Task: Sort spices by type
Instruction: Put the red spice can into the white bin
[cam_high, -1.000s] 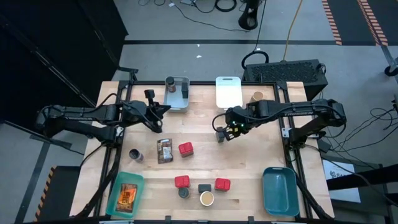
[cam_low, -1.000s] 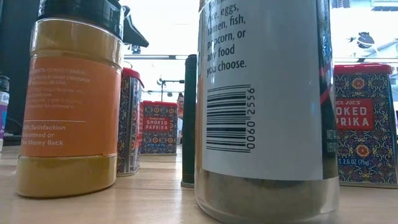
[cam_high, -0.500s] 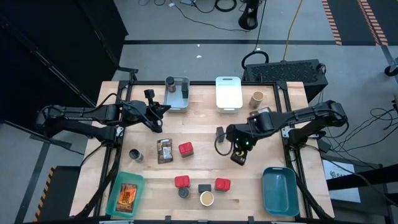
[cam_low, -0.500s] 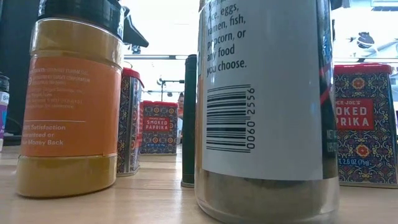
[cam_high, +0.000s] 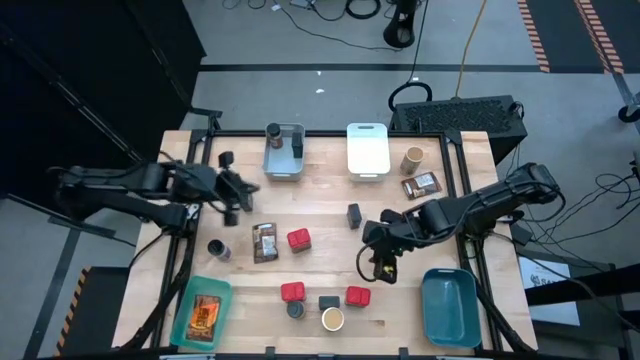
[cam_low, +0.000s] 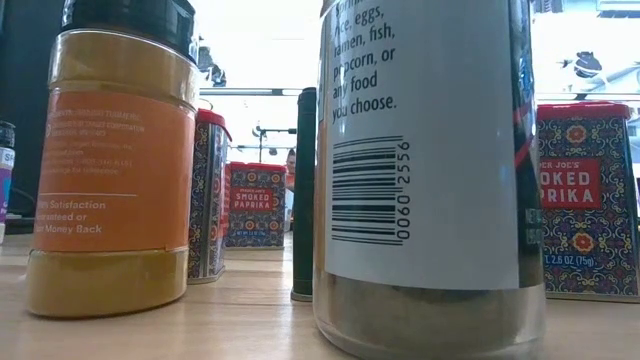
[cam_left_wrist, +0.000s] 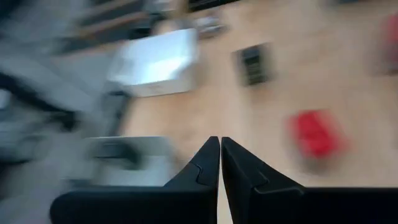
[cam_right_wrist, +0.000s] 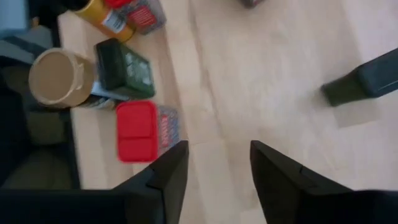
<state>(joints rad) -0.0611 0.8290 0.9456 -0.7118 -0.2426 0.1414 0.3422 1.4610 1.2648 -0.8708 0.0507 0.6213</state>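
Spices are spread over the wooden table: red tins, a printed packet, dark jars and a tan-topped jar. My right gripper hovers open above bare wood right of centre, nothing between its fingers; the red tin lies just beyond them. At the table's left, above the wood, my left gripper is shut and empty, fingertips together.
A grey bin with jars and a white bin stand at the far edge. A teal bin holding a packet sits near left, a blue bin near right. A packet and a tan jar lie far right.
My right gripper has swung from beside the dark jar at the table's middle toward the near edge and rolled; the jar stays where it was. The packet at the far right has come into sight behind the arm. My left gripper has drawn back toward the left edge.
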